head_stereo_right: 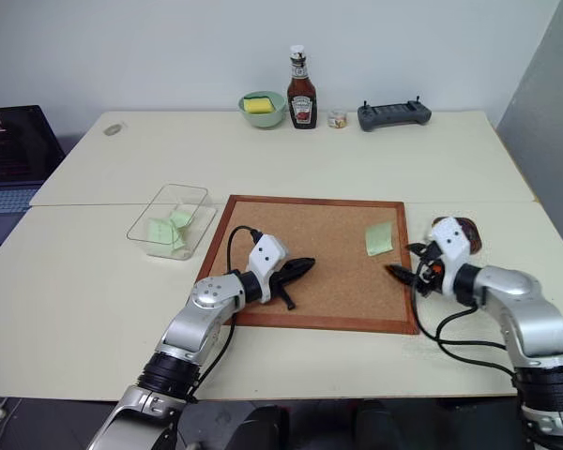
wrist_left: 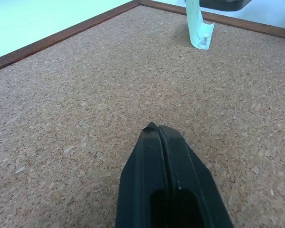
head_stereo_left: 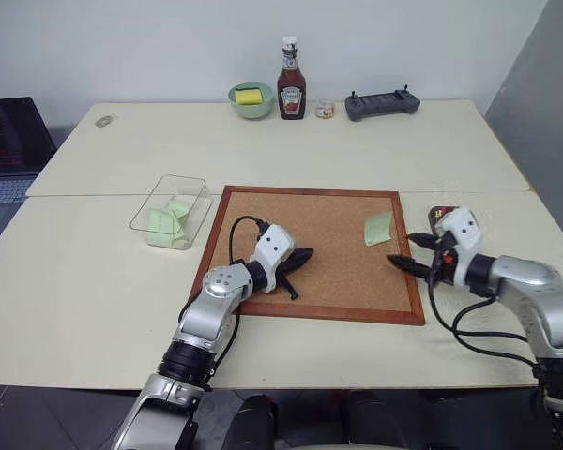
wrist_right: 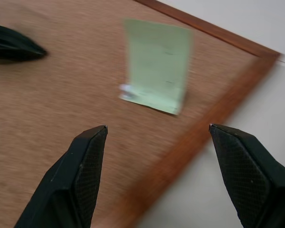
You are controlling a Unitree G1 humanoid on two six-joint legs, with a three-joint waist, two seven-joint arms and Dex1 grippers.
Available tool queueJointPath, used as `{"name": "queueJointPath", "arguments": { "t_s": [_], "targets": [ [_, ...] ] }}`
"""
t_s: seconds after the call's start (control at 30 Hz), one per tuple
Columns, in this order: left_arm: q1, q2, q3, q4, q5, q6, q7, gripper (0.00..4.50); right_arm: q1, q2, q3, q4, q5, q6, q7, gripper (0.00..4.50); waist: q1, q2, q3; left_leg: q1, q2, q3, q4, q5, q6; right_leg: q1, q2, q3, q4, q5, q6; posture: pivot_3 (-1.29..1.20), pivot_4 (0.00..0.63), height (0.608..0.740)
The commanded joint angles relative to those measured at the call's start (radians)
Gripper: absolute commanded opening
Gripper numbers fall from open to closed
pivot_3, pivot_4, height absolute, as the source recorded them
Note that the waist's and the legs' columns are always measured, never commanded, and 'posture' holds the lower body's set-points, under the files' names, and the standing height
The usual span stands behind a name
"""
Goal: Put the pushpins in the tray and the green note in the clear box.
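Right wrist view: the right gripper point(wrist_right: 154, 135) has its jaws wide, aimed at the note point(wrist_right: 156, 66) pinned near the corkboard's point(head_stereo_left: 338, 281) 3 o'clock edge. Thin, limp paper; likely best pinched at its lifted free edge. The left gripper's point(wrist_left: 157, 130) jaws are closed, empty.

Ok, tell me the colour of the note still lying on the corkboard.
Pale green note, lying on the corkboard; the right wrist view shows it best.

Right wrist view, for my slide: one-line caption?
Open right pincer facing a pale green paper note pinned on the wood-framed corkboard.
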Motion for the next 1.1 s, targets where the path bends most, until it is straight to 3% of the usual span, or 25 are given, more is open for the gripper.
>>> {"name": "queueJointPath", "arguments": {
  "t_s": [0.03,0.33,0.43,0.9,1.1],
  "targets": [
    [0.032,0.000,-0.042,0.052,0.026,0.027,-0.009,0.00,-0.069,0.046,0.058,0.033,-0.047,-0.057,-0.036,3.62,0.000,0.000,0.000,0.000,0.000,0.000,0.000,0.000,0.000,0.000,0.000,0.000,0.000,0.000,0.000,0.00,0.150,0.740],
    [0.038,-0.002,-0.044,0.043,0.026,0.032,-0.002,0.00,-0.160,0.091,0.109,0.221,-0.131,-0.188,-0.051,3.62,0.001,0.000,0.000,0.000,0.000,0.000,0.000,0.000,0.000,-0.001,0.000,0.000,0.000,0.000,0.000,0.00,0.150,0.740],
    [0.040,-0.002,-0.045,0.040,0.026,0.033,-0.001,0.00,-0.181,0.099,0.119,0.272,-0.150,-0.218,-0.044,3.21,0.000,0.000,0.000,0.000,0.000,0.000,0.000,0.000,0.000,-0.001,0.000,0.000,0.000,0.000,0.000,0.00,0.150,0.740],
    [0.047,-0.003,-0.047,0.034,0.025,0.036,-0.001,0.00,-0.209,0.105,0.130,0.333,-0.178,-0.266,-0.013,0.16,0.000,0.000,0.000,0.000,0.000,0.000,0.000,0.000,0.000,-0.001,0.000,0.000,0.000,0.000,0.000,0.00,0.150,0.740],
    [0.051,-0.002,-0.047,0.029,0.025,0.037,-0.001,0.00,-0.213,0.092,0.104,0.298,-0.153,-0.257,0.006,0.03,0.000,0.000,0.000,0.000,0.000,0.000,0.000,0.000,0.000,-0.001,0.000,0.000,0.000,0.000,0.000,0.00,0.150,0.740]
  ]
}}
